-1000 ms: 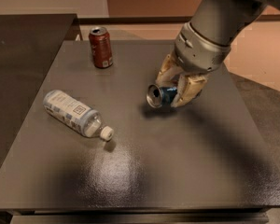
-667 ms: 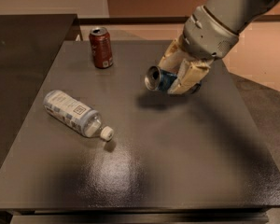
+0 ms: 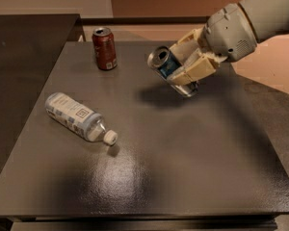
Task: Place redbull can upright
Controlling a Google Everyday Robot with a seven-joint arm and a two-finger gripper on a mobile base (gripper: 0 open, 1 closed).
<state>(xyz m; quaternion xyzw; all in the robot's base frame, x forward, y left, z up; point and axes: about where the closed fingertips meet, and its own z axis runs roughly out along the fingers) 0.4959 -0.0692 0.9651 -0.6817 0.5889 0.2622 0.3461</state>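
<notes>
The redbull can (image 3: 165,63) is a slim blue and silver can. It is held tilted in the air above the dark table (image 3: 183,158), its silver top end facing left and toward the camera. My gripper (image 3: 185,67) is shut on the can, its cream fingers (image 3: 197,70) clasped around the can's body. The arm reaches in from the upper right. The can's lower end is partly hidden by the fingers. Its shadow lies on the table just below.
A dark red soda can (image 3: 104,48) stands upright at the table's back left. A clear plastic bottle with a white cap (image 3: 78,116) lies on its side at the left. A darker counter (image 3: 24,57) adjoins on the left.
My gripper has lifted the redbull can off the table, rising and tilting it; the can's top end now points up and to the left. The soda can and bottle have not moved.
</notes>
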